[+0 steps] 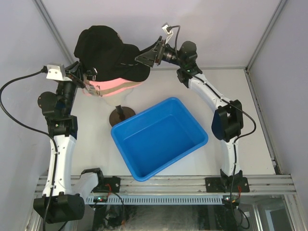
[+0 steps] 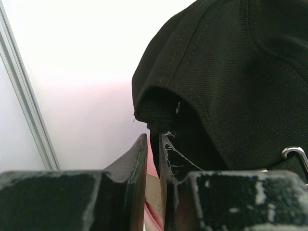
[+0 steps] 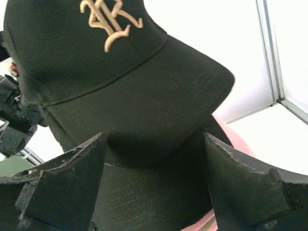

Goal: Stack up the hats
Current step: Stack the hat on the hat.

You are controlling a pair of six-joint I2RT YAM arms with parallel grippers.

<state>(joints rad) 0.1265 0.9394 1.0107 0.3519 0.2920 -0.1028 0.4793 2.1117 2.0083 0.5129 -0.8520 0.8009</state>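
— Where are the hats?
— Piled on the head (image 1: 113, 99), just beside the bin (image 1: 142, 112). The black cap (image 1: 103, 48) is on top, with another black cap and the pink cap (image 1: 113, 87) under it.
— And your pincers?
— My right gripper (image 3: 154, 139) is spread wide, one finger on each side of the brim (image 3: 183, 96). My left gripper (image 2: 153, 137) is nearly pressed together at the cap's back hem; I cannot tell whether it nips fabric.
— How do you seat it well?
— I'd draw front and back down evenly, or it will likely sit crooked.
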